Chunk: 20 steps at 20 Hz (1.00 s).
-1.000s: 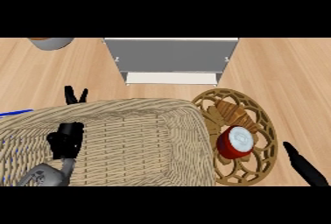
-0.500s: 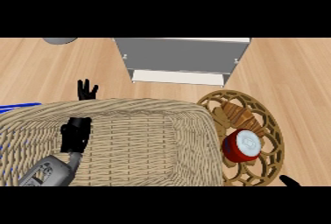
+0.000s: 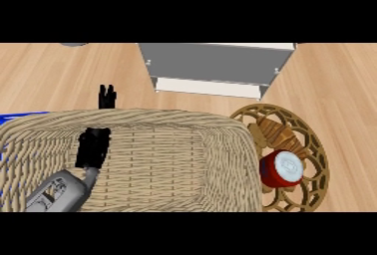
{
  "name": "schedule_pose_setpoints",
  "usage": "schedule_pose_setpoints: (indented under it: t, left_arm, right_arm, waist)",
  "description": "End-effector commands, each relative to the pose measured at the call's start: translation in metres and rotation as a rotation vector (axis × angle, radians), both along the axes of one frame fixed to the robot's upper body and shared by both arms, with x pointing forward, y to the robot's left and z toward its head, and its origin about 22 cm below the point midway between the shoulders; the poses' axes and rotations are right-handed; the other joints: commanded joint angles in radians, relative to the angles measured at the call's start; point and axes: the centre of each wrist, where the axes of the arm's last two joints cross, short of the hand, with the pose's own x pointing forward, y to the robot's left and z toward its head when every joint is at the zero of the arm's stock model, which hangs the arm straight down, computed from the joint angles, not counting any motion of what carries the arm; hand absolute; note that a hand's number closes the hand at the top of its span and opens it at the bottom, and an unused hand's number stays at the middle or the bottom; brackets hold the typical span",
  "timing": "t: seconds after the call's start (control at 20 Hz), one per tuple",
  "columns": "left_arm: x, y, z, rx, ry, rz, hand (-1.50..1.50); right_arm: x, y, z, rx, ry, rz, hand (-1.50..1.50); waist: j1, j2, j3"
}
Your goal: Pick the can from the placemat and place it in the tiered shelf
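Observation:
The red can (image 3: 283, 168) with a white top lies on the round openwork wooden placemat (image 3: 309, 144) at the right. The grey tiered shelf (image 3: 217, 67) stands at the back, centre right, beyond the placemat. My left hand (image 3: 94, 148) is over the left part of a big wicker basket (image 3: 169, 159), fingers straight and pointing away. Its black fingertips (image 3: 108, 95) show past the basket's far rim. It holds nothing and is far left of the can. My right hand shows nowhere.
The wicker basket fills the near left and centre, its right wall next to the placemat. A blue object (image 3: 16, 117) peeks out at the basket's left. A grey thing (image 3: 74, 44) sits at the back left edge. Bare wooden counter (image 3: 59, 74) lies around the shelf.
My right hand has sunk out of the lower right edge. The left hand has shifted a little to the right over the basket, and the shelf and placemat sit further right in view.

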Motion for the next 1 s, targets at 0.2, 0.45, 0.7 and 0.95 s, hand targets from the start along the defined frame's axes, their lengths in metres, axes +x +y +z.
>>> schedule_pose_setpoints:
  t: [0.2,0.45,0.7,0.95]
  left_arm:
    - [0.002,-0.002,0.001,-0.011,0.035,-0.094,0.0]
    - [0.005,0.001,0.002,-0.01,0.024,-0.096,0.0]
    - [-0.002,-0.009,-0.005,-0.014,0.018,-0.075,0.0]
    - [-0.003,0.002,-0.001,-0.004,0.045,-0.078,0.0]
  right_arm:
    - [0.013,0.028,0.051,-0.057,0.174,-0.035,-1.5]
    - [0.034,0.042,0.045,-0.056,0.148,-0.031,-1.5]
    - [0.047,0.044,0.046,-0.106,0.165,-0.034,-1.5]
    - [0.049,0.054,0.035,-0.101,0.16,-0.04,-1.5]
  waist:
    - [0.016,-0.004,0.003]
    - [0.015,-0.005,0.004]
    - [0.004,-0.008,0.003]
    - [-0.004,-0.012,0.004]
